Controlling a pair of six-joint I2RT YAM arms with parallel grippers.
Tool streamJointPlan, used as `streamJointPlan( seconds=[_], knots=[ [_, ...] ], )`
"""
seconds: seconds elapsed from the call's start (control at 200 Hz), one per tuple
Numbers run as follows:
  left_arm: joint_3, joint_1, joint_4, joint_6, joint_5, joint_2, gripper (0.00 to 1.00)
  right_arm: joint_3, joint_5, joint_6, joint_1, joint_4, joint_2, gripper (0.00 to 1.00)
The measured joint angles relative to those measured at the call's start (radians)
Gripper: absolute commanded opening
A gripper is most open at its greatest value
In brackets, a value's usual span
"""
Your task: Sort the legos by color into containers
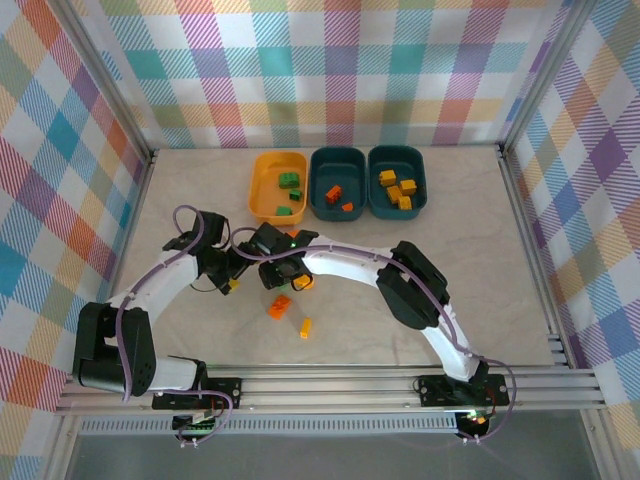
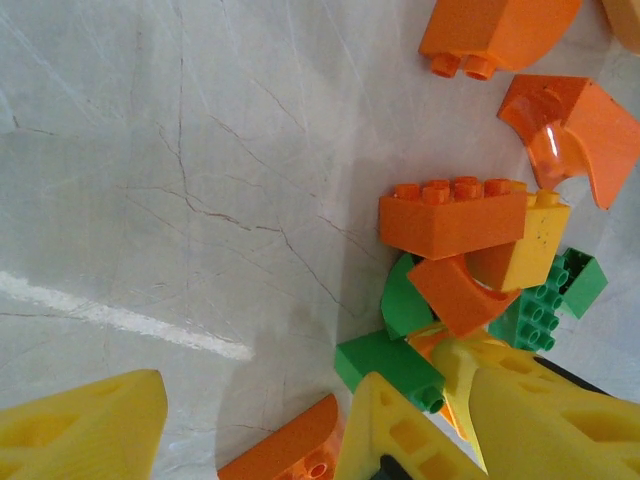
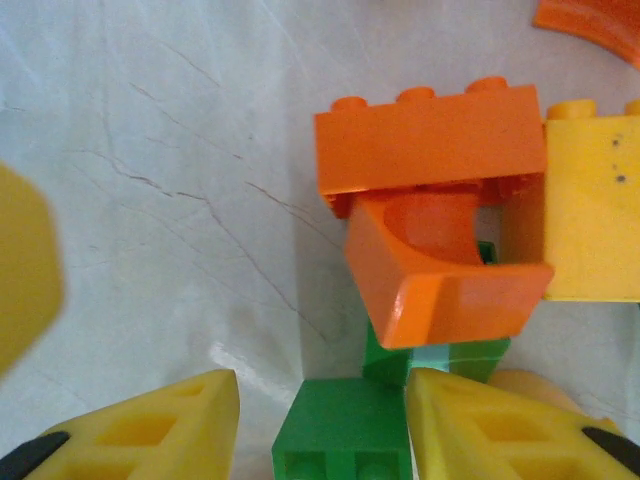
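Looking down at the heap of legos [image 2: 455, 225], what matters is that the green brick [image 3: 338, 440] sits squarely between the jaws of the right end effector [image 3: 320, 395]. Those jaws are partly spread and, as far as I can see, not yet pinching. The right finger [image 3: 500, 425] seems to touch the brick's side, while a thin gap shows beside the left finger [image 3: 150, 430]. The brick runs out of view toward the wrist, so I cannot tell its long axis.

Just ahead of the fingertips an orange arch [image 3: 440, 285] leans over another green piece. An orange block [image 3: 430, 140] and a yellow brick [image 3: 590, 210] are packed beyond it and off to the right. I'd guess a lift could drag on that arch.

The left end effector [image 2: 260, 400] hovers just beside the right one, on its left. Its jaws are wide apart and hold nothing, with an orange curved piece [image 2: 290, 450] lying between its fingers. So the right arm is plainly the nearer one to this brick.

The yellow-orange tub [image 1: 262, 205], which has green legos in it, lies well apart. It is nearly straight ahead of the right end effector, toward the back wall.
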Motion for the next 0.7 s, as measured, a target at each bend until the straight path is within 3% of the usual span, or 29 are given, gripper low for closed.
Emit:
streamJointPlan(
  seconds=[0.34,0.7],
  knots=[
    [-0.005,0.002,-0.003,0.000,-0.004,0.000,0.79,-0.002,0.037,-0.029,0.019,-0.023,0.003,0.31],
    [-0.005,0.002,-0.002,0.000,-0.003,0.000,0.79,-0.058,0.036,-0.037,0.020,-0.023,-0.063,0.29]
  ],
)
